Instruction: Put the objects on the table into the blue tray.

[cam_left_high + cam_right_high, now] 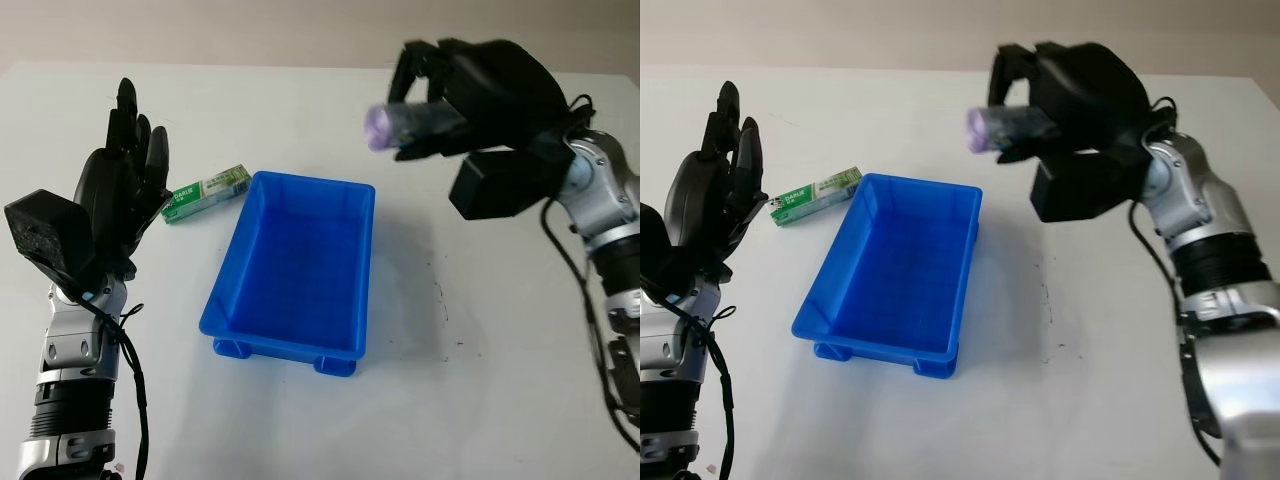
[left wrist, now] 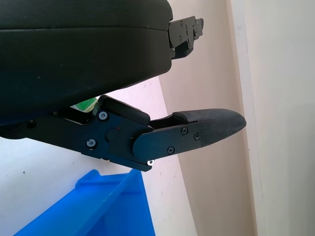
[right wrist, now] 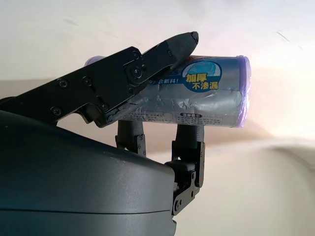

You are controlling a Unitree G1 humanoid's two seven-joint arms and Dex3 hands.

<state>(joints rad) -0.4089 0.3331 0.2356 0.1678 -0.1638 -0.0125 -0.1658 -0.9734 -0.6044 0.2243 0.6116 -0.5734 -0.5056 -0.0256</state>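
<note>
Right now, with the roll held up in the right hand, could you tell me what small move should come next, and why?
Probably carry the right hand toward the robot's left and down over the blue tray. It grips the grey roll in the air, beyond the tray's far right corner, so releasing here would likely miss. The left hand is open near the green box, which lies on the table.

The roll (image 3: 197,96) label reads "加厚 不渗漏".
</note>
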